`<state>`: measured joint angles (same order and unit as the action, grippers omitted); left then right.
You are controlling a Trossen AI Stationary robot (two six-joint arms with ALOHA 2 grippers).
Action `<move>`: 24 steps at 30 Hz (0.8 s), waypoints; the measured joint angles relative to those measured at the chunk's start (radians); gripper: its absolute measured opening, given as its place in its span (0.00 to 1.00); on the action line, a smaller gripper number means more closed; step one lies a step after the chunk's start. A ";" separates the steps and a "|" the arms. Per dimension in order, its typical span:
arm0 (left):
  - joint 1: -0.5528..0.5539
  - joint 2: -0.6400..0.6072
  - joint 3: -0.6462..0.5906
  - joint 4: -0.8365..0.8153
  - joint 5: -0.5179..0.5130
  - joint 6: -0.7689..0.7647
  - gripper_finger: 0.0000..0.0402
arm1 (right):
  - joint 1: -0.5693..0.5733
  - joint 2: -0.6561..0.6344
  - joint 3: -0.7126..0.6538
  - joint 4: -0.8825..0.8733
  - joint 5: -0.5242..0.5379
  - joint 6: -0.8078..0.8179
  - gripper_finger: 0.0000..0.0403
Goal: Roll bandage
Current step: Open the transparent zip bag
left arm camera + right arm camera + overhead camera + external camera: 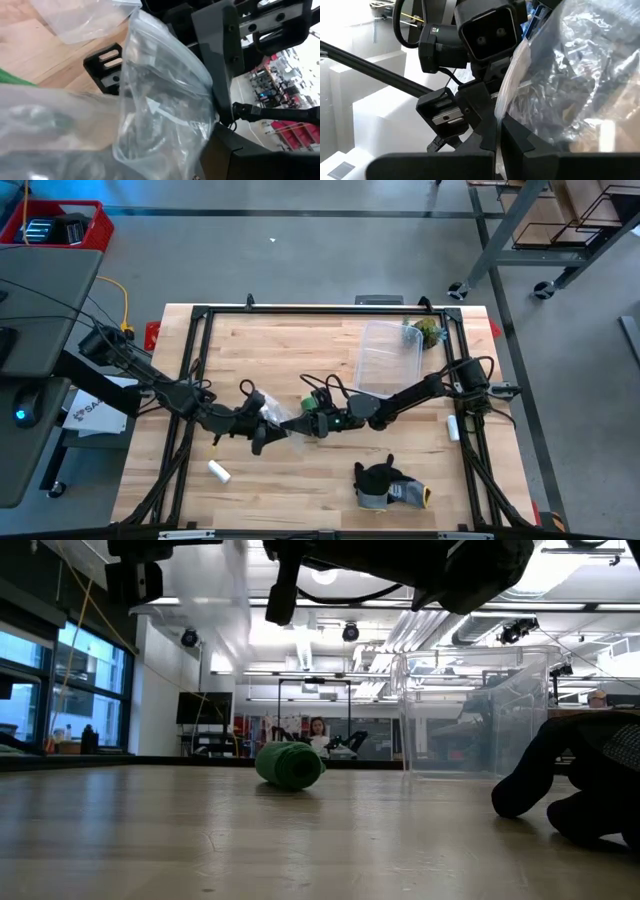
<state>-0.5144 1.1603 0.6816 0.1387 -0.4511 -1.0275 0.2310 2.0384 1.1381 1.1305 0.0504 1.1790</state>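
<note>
The bandage [290, 765] is a compact green roll lying on its side on the wooden table; from above it shows just beyond the two grippers [309, 402]. Over the middle of the table both arms meet at a clear plastic bag [275, 413]. My right gripper [498, 142] is shut on the bag. My left gripper [265, 430] is right against the bag from the left. In the left wrist view the bag [165, 115] covers about half the picture, with a sliver of green [10, 77] at one edge. My right gripper pinches an edge of the clear bag [504, 107] between its two fingers. It comes about level from the table's right side. The bag is lifted clear of the table and hangs crumpled beside the fingers; one layer or several, I cannot tell.
A clear plastic container [390, 355] stands at the back right, with a small green clump [428, 332] behind it. A dark grey glove [385, 485] lies near the front edge. One white cylinder [219, 471] lies front left, another [452, 427] at the right.
</note>
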 joint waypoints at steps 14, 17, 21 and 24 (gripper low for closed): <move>-0.002 -0.054 -0.001 0.096 -0.007 0.043 0.30 | -0.001 -0.003 0.002 0.011 0.048 0.027 0.00; -0.002 -0.083 0.011 0.053 -0.013 0.081 0.30 | -0.003 -0.003 0.002 0.047 0.044 0.035 0.00; -0.010 -0.145 0.016 -0.099 -0.021 0.067 0.30 | -0.001 0.003 -0.001 0.056 0.036 0.032 0.00; -0.024 -0.201 0.016 -0.162 -0.040 0.064 0.30 | -0.001 0.003 -0.001 0.068 0.056 0.063 0.00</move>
<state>-0.5382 0.9588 0.6975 -0.0233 -0.4911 -0.9637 0.2298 2.0410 1.1370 1.1989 0.1063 1.2416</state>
